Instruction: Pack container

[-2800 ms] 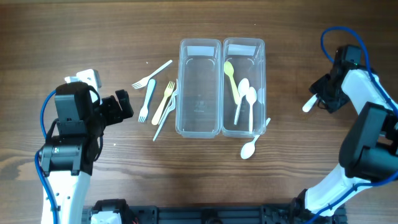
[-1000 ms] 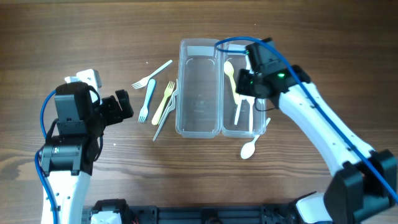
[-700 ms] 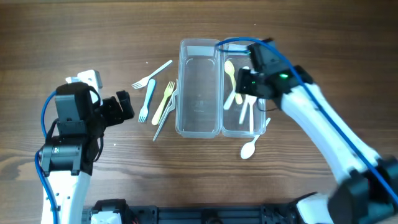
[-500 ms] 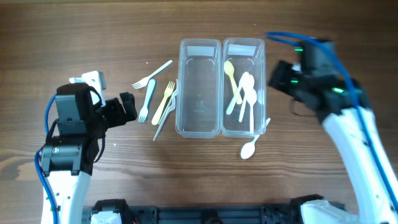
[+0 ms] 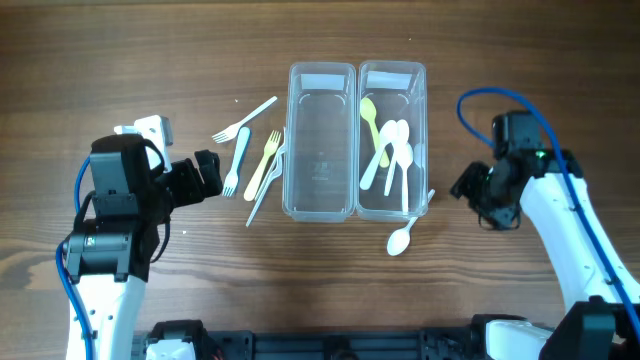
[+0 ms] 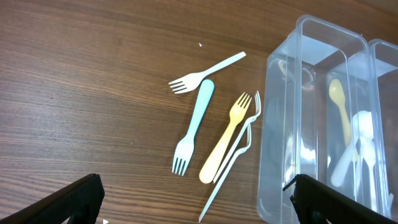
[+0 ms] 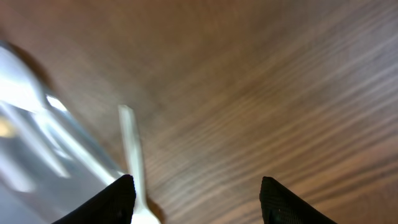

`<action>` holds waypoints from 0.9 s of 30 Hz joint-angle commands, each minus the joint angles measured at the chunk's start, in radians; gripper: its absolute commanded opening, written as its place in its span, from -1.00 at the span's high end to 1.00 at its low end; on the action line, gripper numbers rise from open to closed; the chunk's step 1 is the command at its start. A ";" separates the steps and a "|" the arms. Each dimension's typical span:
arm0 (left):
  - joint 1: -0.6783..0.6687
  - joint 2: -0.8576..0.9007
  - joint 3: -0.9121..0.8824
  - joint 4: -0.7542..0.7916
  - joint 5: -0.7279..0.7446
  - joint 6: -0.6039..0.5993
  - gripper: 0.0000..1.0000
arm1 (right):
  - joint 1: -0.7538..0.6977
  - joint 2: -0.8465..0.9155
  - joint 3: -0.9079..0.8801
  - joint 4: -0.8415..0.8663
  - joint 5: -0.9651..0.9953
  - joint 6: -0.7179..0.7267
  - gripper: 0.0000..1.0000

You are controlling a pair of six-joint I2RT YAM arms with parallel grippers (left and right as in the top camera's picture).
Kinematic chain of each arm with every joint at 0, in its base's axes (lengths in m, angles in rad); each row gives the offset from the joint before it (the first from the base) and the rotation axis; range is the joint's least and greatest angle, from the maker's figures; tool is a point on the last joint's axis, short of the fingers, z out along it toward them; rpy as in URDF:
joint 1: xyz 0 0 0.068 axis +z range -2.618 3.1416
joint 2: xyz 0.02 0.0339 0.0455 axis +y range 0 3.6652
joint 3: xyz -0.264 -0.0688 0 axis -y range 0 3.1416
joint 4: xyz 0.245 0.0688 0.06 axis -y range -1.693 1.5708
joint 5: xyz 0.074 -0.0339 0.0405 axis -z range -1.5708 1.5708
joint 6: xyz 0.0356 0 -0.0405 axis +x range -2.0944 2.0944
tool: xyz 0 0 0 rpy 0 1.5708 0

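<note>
Two clear containers stand side by side at the table's middle. The left container [image 5: 322,200] is empty. The right container [image 5: 392,205] holds a yellow spoon [image 5: 371,122] and three white spoons [image 5: 398,150]. Another white spoon [image 5: 402,238] lies on the table just in front of the right container, and its handle shows in the right wrist view [image 7: 132,155]. Several forks [image 5: 250,160] lie left of the containers and also show in the left wrist view [image 6: 214,134]. My left gripper [image 5: 205,172] is open and empty, left of the forks. My right gripper [image 5: 470,190] is open and empty, right of the containers.
The wooden table surface [image 5: 500,90] is bare behind the containers. Two white forks lie along the yellow fork next to the left container's wall [image 6: 280,137]. The right container's corner [image 7: 43,130] shows blurred at the left of the right wrist view.
My right gripper carried a white spoon over the right container, let it go there, and has drawn back to the right. My left gripper has edged slightly toward the forks.
</note>
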 commanded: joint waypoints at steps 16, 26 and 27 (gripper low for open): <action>0.005 0.000 0.021 -0.001 0.016 0.012 -1.00 | 0.030 0.006 -0.108 0.115 -0.178 -0.019 0.10; 0.005 0.000 0.021 -0.010 0.016 0.012 -1.00 | 0.061 0.006 -0.108 0.112 -0.147 0.151 0.22; 0.005 0.000 0.021 -0.013 0.016 0.012 -0.99 | 0.061 0.006 -0.108 0.115 -0.147 0.174 0.22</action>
